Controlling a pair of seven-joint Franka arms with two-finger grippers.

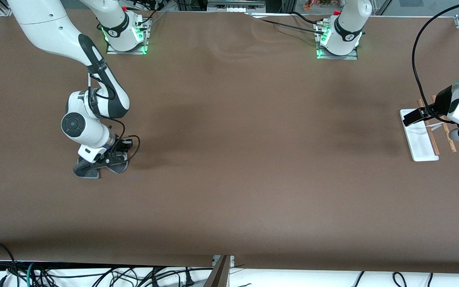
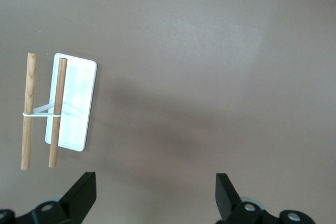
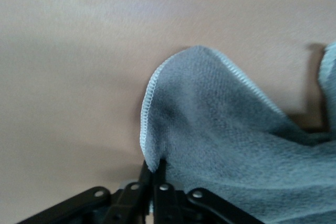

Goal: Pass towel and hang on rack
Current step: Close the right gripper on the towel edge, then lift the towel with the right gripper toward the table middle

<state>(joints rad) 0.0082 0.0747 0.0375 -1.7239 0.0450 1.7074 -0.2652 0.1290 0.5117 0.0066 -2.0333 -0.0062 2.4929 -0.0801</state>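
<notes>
The dark grey towel (image 1: 87, 170) lies bunched on the table toward the right arm's end. My right gripper (image 1: 102, 161) is down at it. In the right wrist view the right gripper (image 3: 156, 170) has its fingers shut on the towel's (image 3: 226, 129) light-stitched edge, and the cloth folds up from them. No pink-red patch shows. The rack (image 1: 420, 139), a white base with two brown rods, is toward the left arm's end. My left gripper (image 1: 412, 117) is over the rack, open and empty. In the left wrist view the rack (image 2: 79, 103) shows to one side of the open left gripper (image 2: 155, 195).
The brown table (image 1: 237, 159) stretches wide between towel and rack. Both arm bases (image 1: 126, 36) stand along the edge farthest from the front camera. Cables hang below the table's near edge (image 1: 94, 275).
</notes>
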